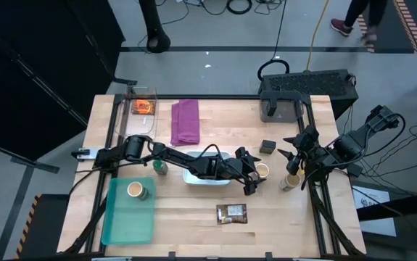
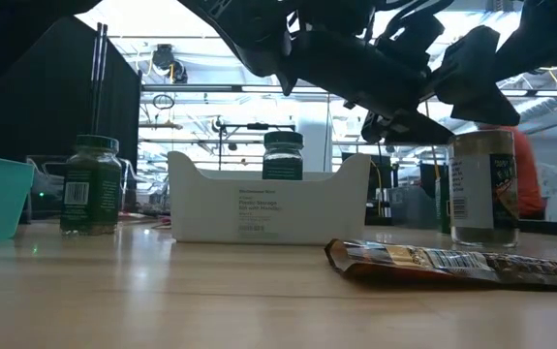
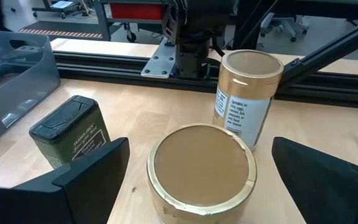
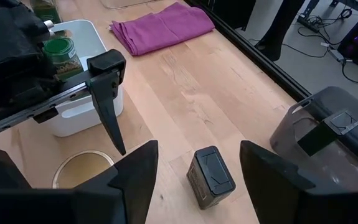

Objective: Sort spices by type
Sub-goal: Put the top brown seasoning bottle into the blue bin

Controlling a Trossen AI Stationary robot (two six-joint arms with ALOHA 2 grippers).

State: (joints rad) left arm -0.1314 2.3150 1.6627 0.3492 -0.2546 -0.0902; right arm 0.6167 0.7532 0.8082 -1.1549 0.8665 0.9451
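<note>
Spices: small round jars and flat packets, spread across the table (image 1: 193, 203)
Nearest jar: a tan-lidded jar (image 3: 202, 172) sits between the left gripper's (image 1: 254, 174) spread fingers (image 3: 88, 177), untouched by either
Second tan jar: a taller tan-lidded jar with a white label (image 3: 244, 93) stands just beyond the first, near the right-hand rail of the table
Third tan jar: one tan lid (image 1: 135, 190) rests in the teal tray (image 1: 125, 225), well to the left of the left gripper
Green jars: one green-lidded jar (image 4: 60, 55) stands inside the white bin (image 4: 107, 99) under the left arm; another (image 2: 90, 184) stands outside it, toward the teal tray
Packets: a dark brown packet (image 1: 231, 212) lies flat on open wood near the left gripper, toward the front edge; an orange one (image 1: 143, 107) lies in a clear box at the far corner
Right gripper: (image 1: 292, 161) hovers with fingers parted above a small dark tin (image 4: 210, 176), holding nothing
Open room: bare wood lies between the bin and the purple cloth (image 1: 186, 121)
Low view only: the bin's label
Wrist views only: the tin's hinged lid
</note>
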